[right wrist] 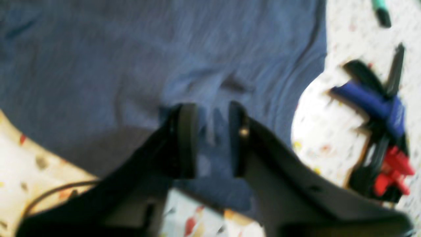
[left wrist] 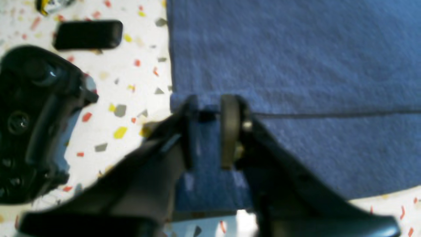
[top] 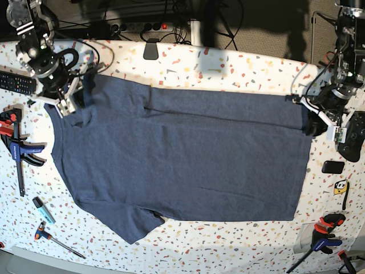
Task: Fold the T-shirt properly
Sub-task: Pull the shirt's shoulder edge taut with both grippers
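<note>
The dark navy T-shirt (top: 182,160) lies spread on the speckled table with its plain side up, and a far strip is folded over along its top edge. My left gripper (top: 311,121) is at the shirt's right end. In the left wrist view the gripper (left wrist: 210,131) is closing on a fold of the T-shirt (left wrist: 296,65) at its edge. My right gripper (top: 77,100) is at the shirt's far left corner, near the sleeve. In the right wrist view the gripper (right wrist: 212,138) is closing on a bunch of the T-shirt (right wrist: 131,49). No lettering shows.
A black controller (top: 353,134) and a small black block (top: 332,167) lie right of the shirt. A blue and red clamp (top: 20,148), a remote (top: 14,83), a marker (top: 43,209) and a screwdriver (top: 57,238) lie at the left. Another clamp (top: 322,240) lies at the front right.
</note>
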Tool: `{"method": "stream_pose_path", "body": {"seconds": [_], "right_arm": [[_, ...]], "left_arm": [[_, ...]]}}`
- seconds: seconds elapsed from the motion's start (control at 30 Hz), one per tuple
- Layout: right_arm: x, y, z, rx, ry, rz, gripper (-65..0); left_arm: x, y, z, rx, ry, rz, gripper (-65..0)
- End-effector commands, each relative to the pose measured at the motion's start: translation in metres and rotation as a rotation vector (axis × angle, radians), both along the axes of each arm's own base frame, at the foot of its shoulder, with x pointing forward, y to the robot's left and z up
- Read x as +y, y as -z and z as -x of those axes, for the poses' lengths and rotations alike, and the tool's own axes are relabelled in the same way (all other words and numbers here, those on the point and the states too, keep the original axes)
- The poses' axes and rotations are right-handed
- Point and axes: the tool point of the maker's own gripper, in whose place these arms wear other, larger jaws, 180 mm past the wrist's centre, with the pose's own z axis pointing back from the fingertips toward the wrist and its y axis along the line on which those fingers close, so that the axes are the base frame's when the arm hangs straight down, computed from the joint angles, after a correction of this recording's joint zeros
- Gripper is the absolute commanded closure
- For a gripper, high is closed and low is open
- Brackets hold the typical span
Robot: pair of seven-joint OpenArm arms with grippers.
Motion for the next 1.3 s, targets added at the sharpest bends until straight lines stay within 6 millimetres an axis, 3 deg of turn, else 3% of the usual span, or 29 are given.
{"method": "stream_pose_path", "body": {"seconds": [0.0, 0.07, 0.27, 0.57, 0.73, 0.93, 1.1, 1.27], "right_arm": [[-0.002, -0.012, -0.007, -0.052, 0.008, 0.0, -6.1], [-0.004, -0.011, -0.007, -0.063, 0.05, -0.008, 0.0], [-0.009, -0.009, -0.007, -0.072, 0.099, -0.011, 0.0], [-0.034, 0.02, -0.019, -0.006, 0.201, -0.029, 0.0], [-0.027, 0.042, 0.004, 0.102, 0.165, -0.036, 0.0], [-0.013, 0.056, 0.042, 0.161, 0.133, -0.021, 0.0], [-0.003, 0.057, 0.069, 0.194, 0.115, -0.019, 0.0], [-0.015, 0.049, 0.085, 0.176, 0.158, 0.016, 0.0]], "left_arm": [[0.0, -0.014, -0.008, -0.05, -0.002, 0.007, -1.3], [-0.007, -0.012, -0.008, -0.056, -0.009, 0.033, 0.0], [-0.017, 0.0, -0.009, -0.068, -0.032, 0.06, 0.0], [0.001, 0.056, -0.005, 0.059, -0.081, 0.095, 0.0], [0.002, 0.07, 0.008, 0.103, -0.086, 0.106, 0.0], [0.006, 0.091, 0.041, 0.184, -0.088, 0.094, 0.0], [0.002, 0.101, 0.07, 0.228, -0.079, 0.091, 0.0], [-0.01, 0.096, 0.095, 0.24, -0.038, 0.09, 0.0]]}}
